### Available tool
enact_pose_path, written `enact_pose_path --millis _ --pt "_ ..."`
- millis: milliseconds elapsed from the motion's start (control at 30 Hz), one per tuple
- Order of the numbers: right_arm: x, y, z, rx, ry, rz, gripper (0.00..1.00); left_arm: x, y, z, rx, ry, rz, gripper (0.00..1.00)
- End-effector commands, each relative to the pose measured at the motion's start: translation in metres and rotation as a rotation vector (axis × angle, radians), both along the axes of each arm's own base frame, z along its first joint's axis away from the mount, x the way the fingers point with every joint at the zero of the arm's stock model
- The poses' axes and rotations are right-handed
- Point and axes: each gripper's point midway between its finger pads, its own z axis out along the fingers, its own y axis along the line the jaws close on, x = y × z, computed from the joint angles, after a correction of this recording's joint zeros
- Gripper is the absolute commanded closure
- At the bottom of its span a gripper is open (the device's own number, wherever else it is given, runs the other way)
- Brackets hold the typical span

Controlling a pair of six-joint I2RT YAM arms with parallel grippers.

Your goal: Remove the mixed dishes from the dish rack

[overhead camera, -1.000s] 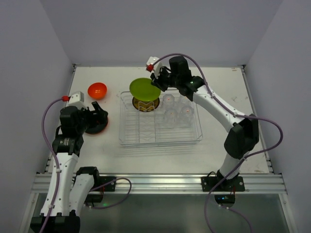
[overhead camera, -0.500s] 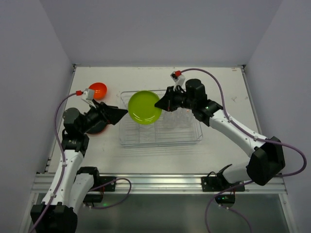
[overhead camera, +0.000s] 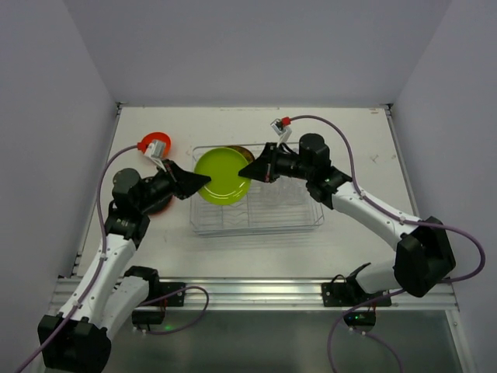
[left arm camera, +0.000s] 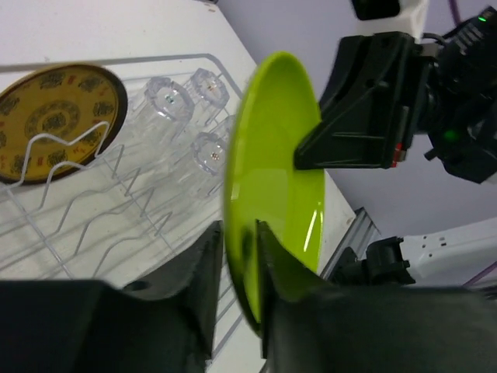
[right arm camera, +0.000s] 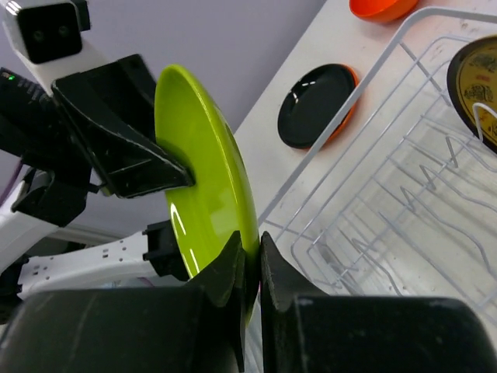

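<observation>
**A:** right gripper [right arm camera: 250, 252]?
**B:** Fingers pinched tight on the rim of the lime green plate [overhead camera: 221, 177]. The plate is roughly flat, held up over the left end of the dish rack [overhead camera: 268, 216].
**A:** left gripper [left arm camera: 239, 231]?
**B:** Fingers straddle the opposite rim, one per face, narrow gap. Can't tell if they actually press it; its own fingers block the contact.
**A:** What's hidden?
**B:** The green plate covers part of the yellow-brown plate [left arm camera: 58, 120], which stands in the rack's ribs. Three clear cups [left arm camera: 172, 97] show in the rack. From above, the right arm covers them. The black plate [right arm camera: 314, 105] lies on the table [overhead camera: 349, 132] left of the rack, with an orange plate [right arm camera: 353, 78] showing only as a sliver under it. The orange bowl [right arm camera: 380, 6] is cut off by the frame edge, and from above it's half behind the left wrist camera.
</observation>
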Motion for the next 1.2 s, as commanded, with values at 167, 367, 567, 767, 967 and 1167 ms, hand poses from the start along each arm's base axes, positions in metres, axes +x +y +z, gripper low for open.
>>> enact_pose_path --millis 167,367,567,767,967,1167 --pt "0.003 0.007 0.021 0.131 -0.014 -0.006 0.13 0.017 0.011 0.024 0.014 -0.031 0.138 1.00" --pt "0.036 -0.038 -0.014 0.031 0.017 -0.200 0.01 0.050 0.103 0.000 0.262 0.154 0.642 1.00" --pt "0.051 -0.103 -0.044 0.026 0.089 -0.308 0.01 0.034 0.255 -0.064 0.173 0.451 1.073 1.00" --pt "0.044 -0.117 -0.038 0.023 0.011 -0.277 0.01 0.031 0.256 -0.147 -0.048 0.602 0.977 1.00" --pt "0.036 -0.112 -0.037 0.038 0.000 -0.195 0.01 0.034 0.257 -0.157 -0.063 0.590 0.971 1.00" --pt "0.038 -0.113 -0.040 0.042 0.021 -0.192 0.01 0.028 0.258 -0.167 -0.035 0.598 0.993 0.97"
